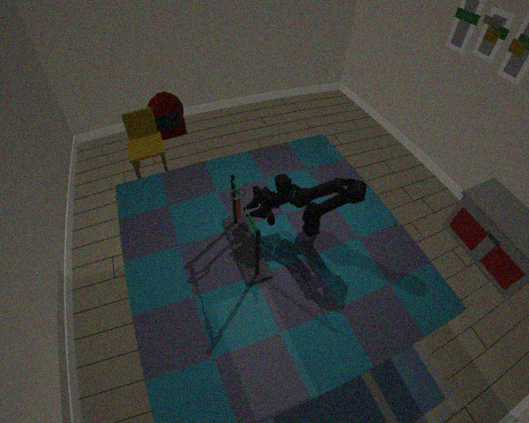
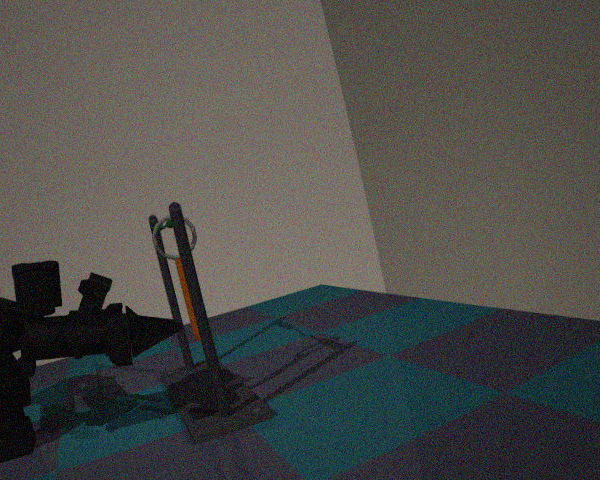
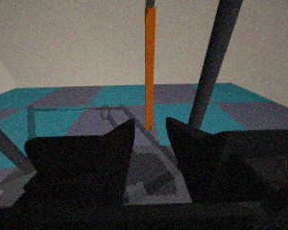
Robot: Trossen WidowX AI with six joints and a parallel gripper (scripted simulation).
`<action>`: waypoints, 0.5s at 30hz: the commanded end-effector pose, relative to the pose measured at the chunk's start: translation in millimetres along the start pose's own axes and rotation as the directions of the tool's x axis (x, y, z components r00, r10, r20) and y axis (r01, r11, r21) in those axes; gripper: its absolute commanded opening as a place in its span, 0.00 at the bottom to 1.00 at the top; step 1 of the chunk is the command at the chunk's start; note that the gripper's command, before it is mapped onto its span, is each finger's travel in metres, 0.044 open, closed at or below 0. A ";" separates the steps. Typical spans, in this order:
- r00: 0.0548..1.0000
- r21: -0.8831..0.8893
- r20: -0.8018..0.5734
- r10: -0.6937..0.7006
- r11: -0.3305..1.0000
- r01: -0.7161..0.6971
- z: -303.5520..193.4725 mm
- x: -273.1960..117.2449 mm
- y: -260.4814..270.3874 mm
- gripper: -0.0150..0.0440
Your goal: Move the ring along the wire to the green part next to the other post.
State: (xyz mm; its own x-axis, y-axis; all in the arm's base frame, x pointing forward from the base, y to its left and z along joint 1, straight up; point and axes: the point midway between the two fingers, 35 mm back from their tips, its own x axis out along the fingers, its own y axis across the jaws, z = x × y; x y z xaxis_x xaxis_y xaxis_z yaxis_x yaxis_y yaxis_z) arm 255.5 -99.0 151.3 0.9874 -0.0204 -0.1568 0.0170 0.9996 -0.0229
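Note:
The ring hangs on the green wire part beside one post. Its orange handle points down. The other post stands across the base, with another green part near its top. My gripper is partly open and empty. Its fingertips are on the robot's side of the handle, near the height of its lower end, and the handle lines up with the gap in the wrist view. The thin grey wire is hard to make out.
The posts rise from a dark base plate on the checkered mat. A yellow chair and a red object stand beyond the mat. A grey cabinet with red fronts is at the right.

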 end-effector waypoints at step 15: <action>1.000 0.011 -0.005 -0.003 1.000 0.003 -0.6 27.1 -2.1 0.53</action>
State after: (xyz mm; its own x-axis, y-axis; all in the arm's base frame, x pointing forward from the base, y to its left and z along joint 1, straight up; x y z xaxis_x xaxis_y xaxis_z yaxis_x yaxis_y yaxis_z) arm 277.4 -100.5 149.1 0.9877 -0.0203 -0.1548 0.0170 0.9996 -0.0226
